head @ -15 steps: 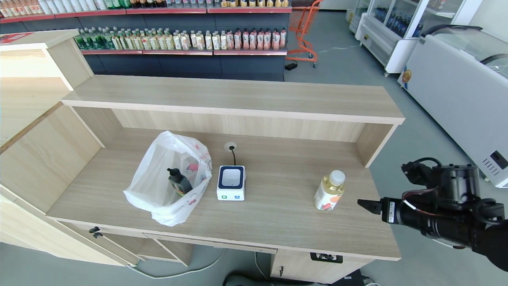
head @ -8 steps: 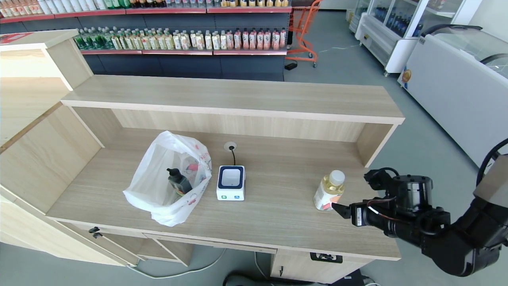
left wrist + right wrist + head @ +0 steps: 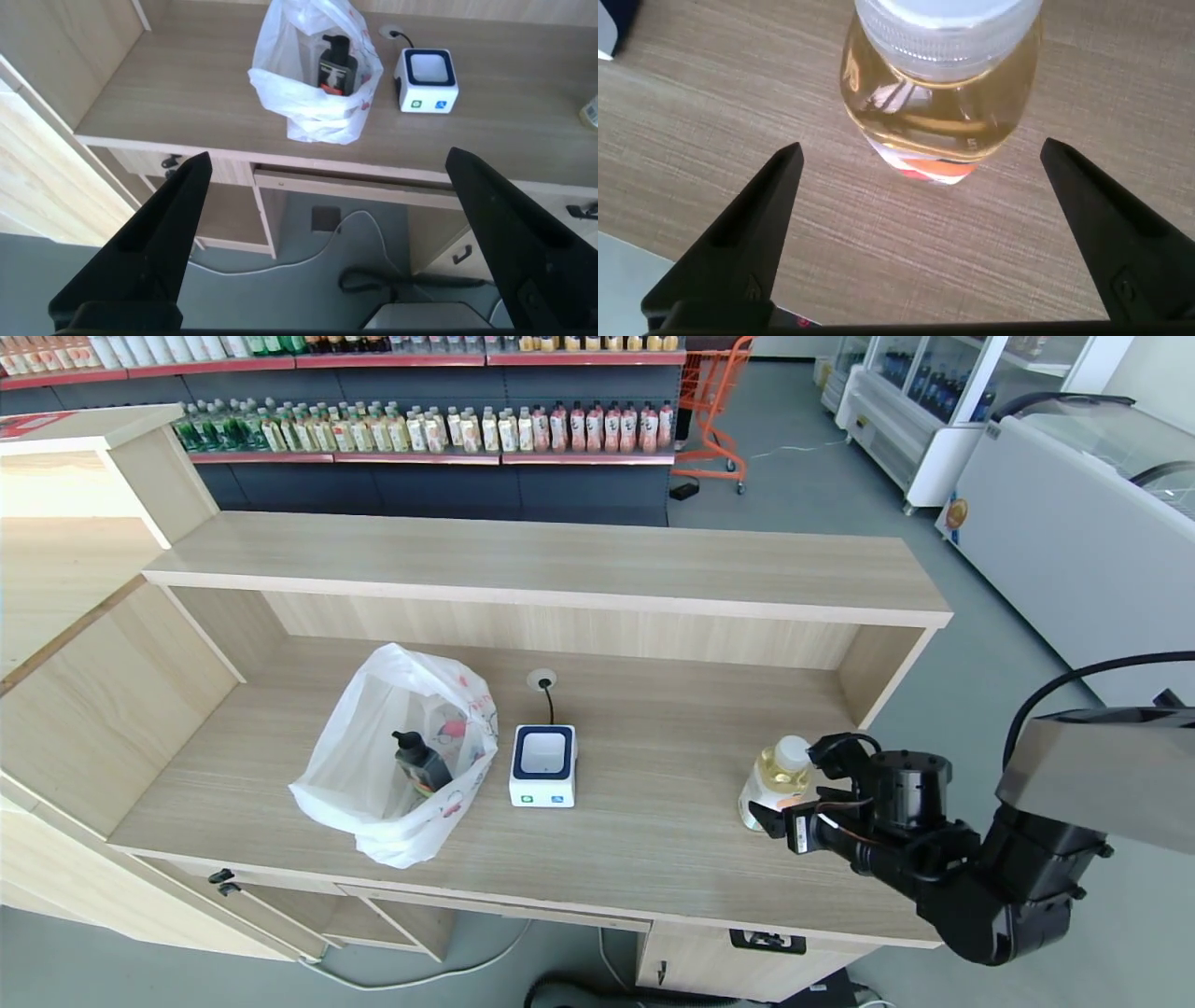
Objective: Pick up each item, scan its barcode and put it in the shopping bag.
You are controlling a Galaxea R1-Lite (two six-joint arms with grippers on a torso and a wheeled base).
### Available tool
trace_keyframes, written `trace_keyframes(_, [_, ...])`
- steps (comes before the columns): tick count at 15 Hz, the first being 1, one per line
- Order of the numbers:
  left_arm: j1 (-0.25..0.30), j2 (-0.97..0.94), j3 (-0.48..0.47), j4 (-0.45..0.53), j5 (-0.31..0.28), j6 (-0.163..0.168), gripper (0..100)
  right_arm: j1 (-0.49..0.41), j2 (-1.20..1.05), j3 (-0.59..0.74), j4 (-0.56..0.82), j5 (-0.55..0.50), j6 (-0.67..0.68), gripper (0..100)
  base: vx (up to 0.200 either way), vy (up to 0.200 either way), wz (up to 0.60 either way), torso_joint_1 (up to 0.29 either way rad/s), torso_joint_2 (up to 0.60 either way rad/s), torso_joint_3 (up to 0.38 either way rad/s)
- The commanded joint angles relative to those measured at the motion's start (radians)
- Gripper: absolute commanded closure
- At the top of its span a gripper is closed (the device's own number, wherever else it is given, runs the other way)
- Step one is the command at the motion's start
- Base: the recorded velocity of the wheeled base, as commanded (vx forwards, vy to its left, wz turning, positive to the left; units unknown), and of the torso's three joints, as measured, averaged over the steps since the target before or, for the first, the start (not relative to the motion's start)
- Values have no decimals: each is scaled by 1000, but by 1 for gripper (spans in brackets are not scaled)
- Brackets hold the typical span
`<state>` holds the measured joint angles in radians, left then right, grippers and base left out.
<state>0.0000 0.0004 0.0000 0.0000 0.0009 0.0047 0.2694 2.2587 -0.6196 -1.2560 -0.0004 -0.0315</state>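
Note:
A clear bottle of yellow liquid (image 3: 767, 782) with a white cap stands upright at the right of the wooden counter (image 3: 653, 859). My right gripper (image 3: 792, 788) is open at the bottle's right side, one finger on each side of it and not touching. In the right wrist view the bottle (image 3: 938, 84) sits just ahead of the open right gripper (image 3: 922, 154). The white shopping bag (image 3: 373, 784) stands open at the left with a dark pump bottle (image 3: 422, 761) inside. The white scanner (image 3: 543, 765) sits beside the bag. My left gripper (image 3: 327, 163) hangs open in front of the counter, holding nothing.
A raised ledge (image 3: 560, 569) runs along the counter's back, with side walls at the left and at the right (image 3: 878, 681). The scanner's cable goes into a hole (image 3: 542, 680) behind it. In the left wrist view, bag (image 3: 313, 93) and scanner (image 3: 428, 79) lie ahead.
My right arm has moved left from beyond the counter's right edge up to the bottle, so its open fingers now stand on either side of it. The bottle, bag and scanner have not moved.

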Motion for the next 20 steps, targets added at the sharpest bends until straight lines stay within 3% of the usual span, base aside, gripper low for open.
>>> trace_keyframes(1, [0,1,0,0,1,0,0,8,64,-54,-16,2,4,0,0,0,0,0,0,0])
trace_keyframes(7, [0,1,0,0,1,0,0,51,194,-252,-49,7,1,0,0,0,0,0,0,0])
trace_keyframes(13, [0,1,0,0,1,0,0,73,232,-290,-69,8,-10,0,0,0,0,0,0,0])
trace_keyframes(14, [0,1,0,0,1,0,0,71,231,-298,-68,7,-19,100,0,0,0,0,0,0])
trace_keyframes(20, [0,1,0,0,1,0,0,65,229,-282,-95,7,-107,100,0,0,0,0,0,0])
